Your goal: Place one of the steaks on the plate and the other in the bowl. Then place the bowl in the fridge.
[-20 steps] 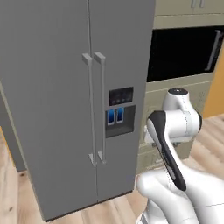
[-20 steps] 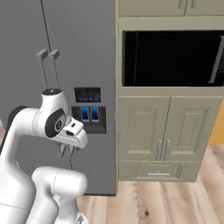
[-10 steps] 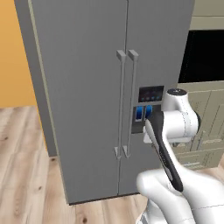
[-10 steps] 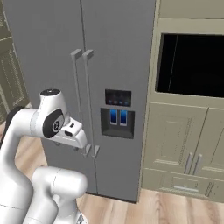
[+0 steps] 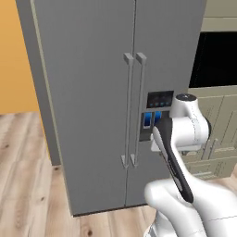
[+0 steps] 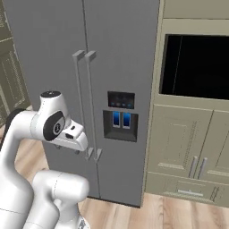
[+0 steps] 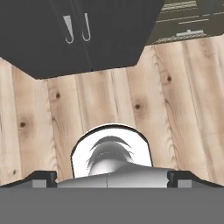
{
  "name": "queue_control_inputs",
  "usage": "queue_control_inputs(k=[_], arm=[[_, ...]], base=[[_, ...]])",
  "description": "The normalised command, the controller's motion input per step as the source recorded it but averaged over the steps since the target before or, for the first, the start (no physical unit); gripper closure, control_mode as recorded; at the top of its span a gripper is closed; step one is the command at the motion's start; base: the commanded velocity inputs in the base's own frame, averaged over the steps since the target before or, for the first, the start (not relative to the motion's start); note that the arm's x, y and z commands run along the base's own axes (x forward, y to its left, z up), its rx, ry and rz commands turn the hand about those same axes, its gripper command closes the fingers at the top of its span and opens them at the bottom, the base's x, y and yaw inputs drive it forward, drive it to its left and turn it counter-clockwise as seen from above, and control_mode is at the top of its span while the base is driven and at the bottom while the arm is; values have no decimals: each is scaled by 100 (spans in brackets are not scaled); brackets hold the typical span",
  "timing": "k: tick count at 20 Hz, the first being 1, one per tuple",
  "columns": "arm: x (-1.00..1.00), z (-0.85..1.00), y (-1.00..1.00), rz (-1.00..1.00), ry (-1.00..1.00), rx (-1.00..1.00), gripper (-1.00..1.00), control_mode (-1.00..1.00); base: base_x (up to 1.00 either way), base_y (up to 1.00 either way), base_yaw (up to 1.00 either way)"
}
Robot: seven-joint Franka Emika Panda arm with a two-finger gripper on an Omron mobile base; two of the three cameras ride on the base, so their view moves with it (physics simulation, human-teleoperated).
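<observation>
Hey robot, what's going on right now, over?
Gripper open, empty, pointing at floor. Fridge ahead, both doors shut. Nothing in the way.

A wood plank floor (image 5: pixel 28 185) of pale boards with dark knots runs along the bottom, and shows in the hand view (image 7: pixel 183 96) too. An orange wall (image 5: pixel 16 60) stands at the left in the left base view. To the right sits a black wall oven (image 6: pixel 197 67) set in beige cabinetry. Below the oven are two cabinet doors (image 6: pixel 179 138) with thin vertical handles meeting at the middle, and under them a drawer (image 6: pixel 188 190) with a horizontal handle. More olive panelled cabinets (image 6: pixel 11 76) stand at the far left of the right base view.
</observation>
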Motion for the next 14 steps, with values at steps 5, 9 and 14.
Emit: queue_control_inputs(k=[5, 9, 14], arm=[[0, 0, 0, 0, 0, 0, -100, 100], [0, 0, 0, 0, 0, 0, -100, 100], [0, 0, 0, 0, 0, 0, -100, 100]], base=[[0, 25, -9], [0, 35, -6], [-11, 1, 0]])
